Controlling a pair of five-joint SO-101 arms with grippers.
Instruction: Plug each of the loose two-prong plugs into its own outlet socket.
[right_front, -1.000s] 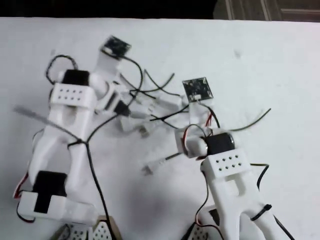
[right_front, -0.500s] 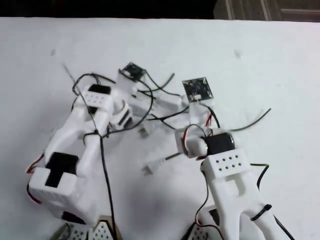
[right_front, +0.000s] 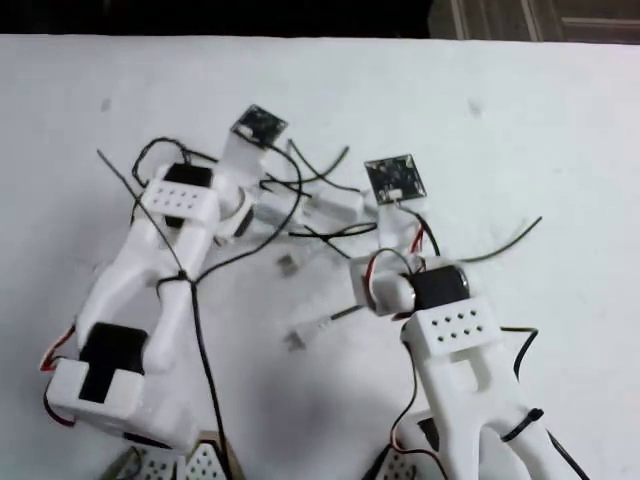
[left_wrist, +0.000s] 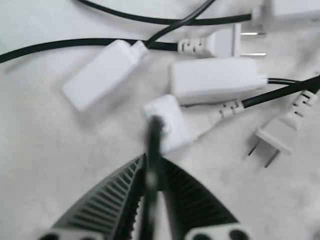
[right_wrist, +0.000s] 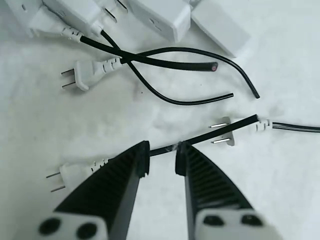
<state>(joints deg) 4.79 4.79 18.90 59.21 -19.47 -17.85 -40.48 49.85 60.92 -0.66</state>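
My left gripper (left_wrist: 154, 159) has its jaws together on what looks like a black cord (left_wrist: 153, 140), whose loose end sticks up close to the camera and only overlaps a socket (left_wrist: 215, 80) in view. My right gripper (right_wrist: 161, 152) holds its jaws apart, and a lead (right_wrist: 200, 137) crosses the gap at their tips, lying crosswise to them. Its plug (right_wrist: 226, 132) rests just off to one side, so I judge the right arm nearer and due a sideways shift along that lead.
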